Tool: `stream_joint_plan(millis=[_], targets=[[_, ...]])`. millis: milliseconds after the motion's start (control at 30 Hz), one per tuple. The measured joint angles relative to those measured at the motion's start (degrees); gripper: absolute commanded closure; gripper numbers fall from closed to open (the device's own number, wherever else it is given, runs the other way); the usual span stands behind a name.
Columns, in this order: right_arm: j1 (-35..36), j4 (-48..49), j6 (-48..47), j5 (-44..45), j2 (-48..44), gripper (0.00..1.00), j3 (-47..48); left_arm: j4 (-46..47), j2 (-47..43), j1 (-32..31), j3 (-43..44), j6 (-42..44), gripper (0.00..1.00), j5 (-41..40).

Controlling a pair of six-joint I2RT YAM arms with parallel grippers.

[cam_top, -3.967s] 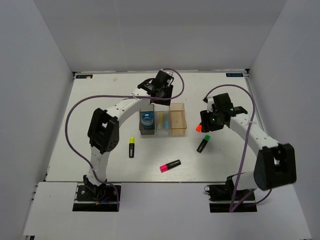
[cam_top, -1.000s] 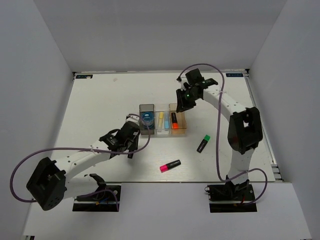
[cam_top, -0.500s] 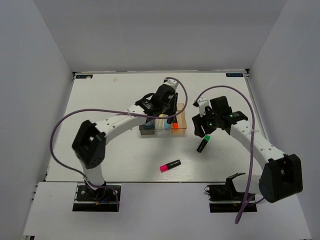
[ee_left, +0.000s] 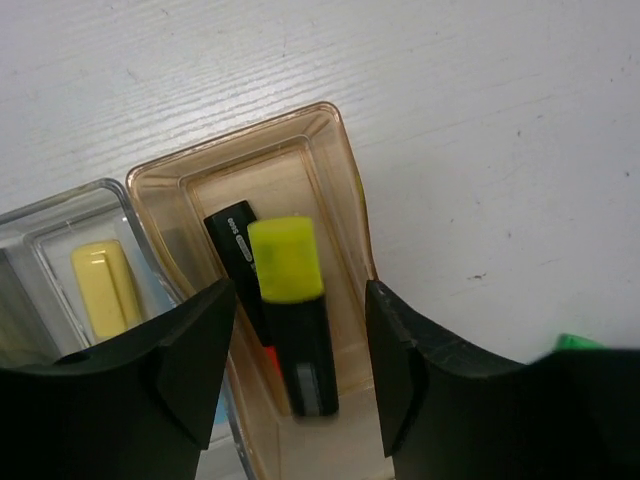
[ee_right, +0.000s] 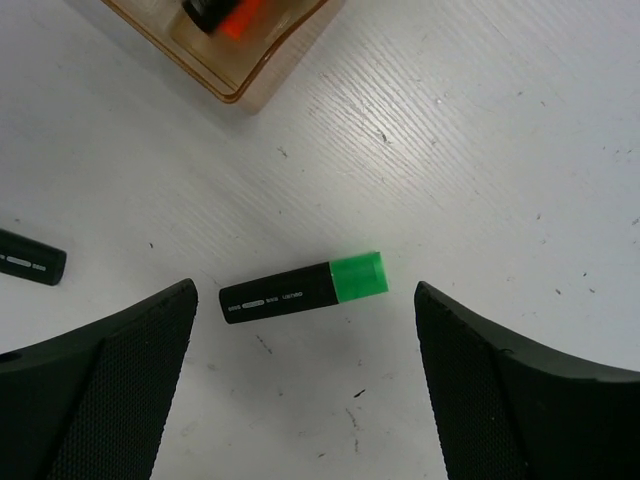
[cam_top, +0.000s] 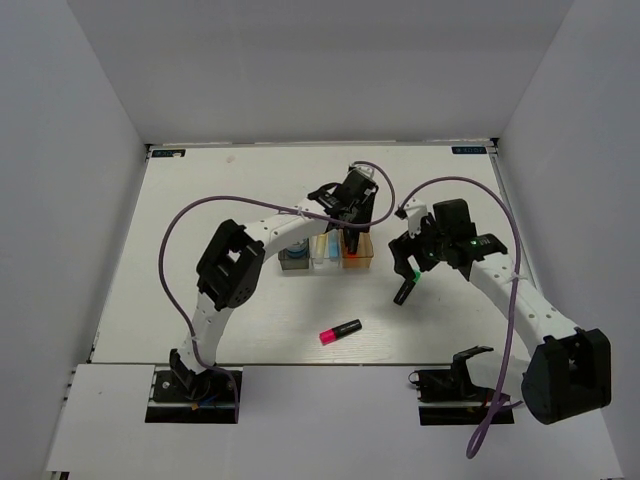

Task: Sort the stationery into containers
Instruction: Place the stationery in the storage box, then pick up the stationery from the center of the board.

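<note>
My left tool [ee_left: 298,292] stands open over the orange-tan bin [ee_left: 338,165], fingers clear of the yellow-capped highlighter [ee_left: 292,330] lying inside (with an orange-capped highlighter [ee_left: 236,240]). My right tool [ee_right: 305,292] is likewise open above the green-capped highlighter [ee_right: 300,288], which lies flat on the desk [ee_right: 480,150].

— A short black highlighter with a green cap [ee_right: 300,290] is seen lying flat on the white table [ee_right: 480,130].
— It is framed by the right gripper [ee_right: 304,295]: the dark fingers [ee_right: 95,385] are spread wide, with neither touching it.
— A corner of an orange-tan translucent plastic bin [ee_right: 245,80] is caught at the top edge, something black and orange inside.
— At the left edge, another black barrel [ee_right: 28,258] is cut off.
</note>
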Motion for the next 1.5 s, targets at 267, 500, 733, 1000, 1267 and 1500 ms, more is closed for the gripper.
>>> stream_joint_plan(millis=[267,500,733,1000,1267,1500], targets=[[-1.3,2.9,-10.1,-5.0,-2.8,0.26,-5.5,-0.7,0.5,0.0,3.3,-0.7,0.33,0.3],[-2.9,-6.1,-50.4,-19.1,-4.2,0.36,-10.9,-0.6,-9.3,-1.4,-5.6,2.0,1.0,0.4],[-4.8,-27.6,-83.7,-21.3,12.1,0.36,5.5,-3.1,-38.6,-8.9,-27.9,8.5,0.25,2.7],[-5.2,-36.9,-92.3,-16.9,23.3,0.4,10.6,-5.3,-60.3,-11.8,-55.3,5.5,0.24,3.5],[-5.2,-28.9,-93.8,-14.8,26.3,0.4,6.9,-6.0,-68.0,-12.9,-63.6,1.6,0.19,1.3],[-5.2,-21.7,-93.8,-13.9,28.0,0.4,5.2,-6.0,-68.5,-13.4,-65.8,0.1,0.17,-0.3]])
